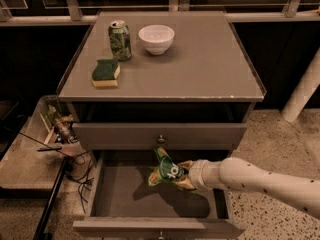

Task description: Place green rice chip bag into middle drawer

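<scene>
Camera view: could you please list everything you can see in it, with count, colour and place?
cabinet: one, grey, centre.
green drink can: one, green, cabinet top, back left.
bowl: one, white, right of the can.
sponge: one, green-topped yellow, front left of the top.
upper drawer front: one, grey, small knob, closed.
middle drawer: one, grey, pulled open.
green rice chip bag: one, light green, held over the middle drawer.
clutter: several small items, mixed colours, left of the cabinet.
cables: a few, dark, on the floor at left.
post: one, white, far right.
arm: one, white, reaching in from the right.
gripper: one, over the drawer, closed on the bag.
</scene>
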Robot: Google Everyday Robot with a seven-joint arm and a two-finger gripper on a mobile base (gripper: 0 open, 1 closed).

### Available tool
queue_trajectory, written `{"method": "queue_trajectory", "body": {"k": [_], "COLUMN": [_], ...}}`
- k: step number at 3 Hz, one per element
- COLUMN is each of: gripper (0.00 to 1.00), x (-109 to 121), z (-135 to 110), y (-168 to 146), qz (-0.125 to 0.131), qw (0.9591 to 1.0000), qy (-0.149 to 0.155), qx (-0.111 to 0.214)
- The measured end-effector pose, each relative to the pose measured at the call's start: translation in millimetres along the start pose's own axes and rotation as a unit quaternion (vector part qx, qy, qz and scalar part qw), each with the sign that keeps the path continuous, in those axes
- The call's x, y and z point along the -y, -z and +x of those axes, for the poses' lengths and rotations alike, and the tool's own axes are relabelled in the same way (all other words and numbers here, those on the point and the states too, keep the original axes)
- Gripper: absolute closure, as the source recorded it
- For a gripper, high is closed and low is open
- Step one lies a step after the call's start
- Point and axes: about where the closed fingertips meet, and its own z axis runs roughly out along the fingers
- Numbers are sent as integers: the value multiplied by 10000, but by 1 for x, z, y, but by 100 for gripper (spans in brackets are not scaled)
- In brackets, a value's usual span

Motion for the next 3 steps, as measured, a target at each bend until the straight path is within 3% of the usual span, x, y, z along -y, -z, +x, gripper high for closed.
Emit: {"method": "queue_trajectory", "body": {"k": [1,2,3], "gripper": [100,100,100], "x": [-2,-21,-33], "z": [25,49,65], "y": [-29,-51,-68], "qz": [-202,-626,-894], "qw": [9996,9980,9959], "qy": [-148,-86,-40], "qx": [109,-26,-154]}}
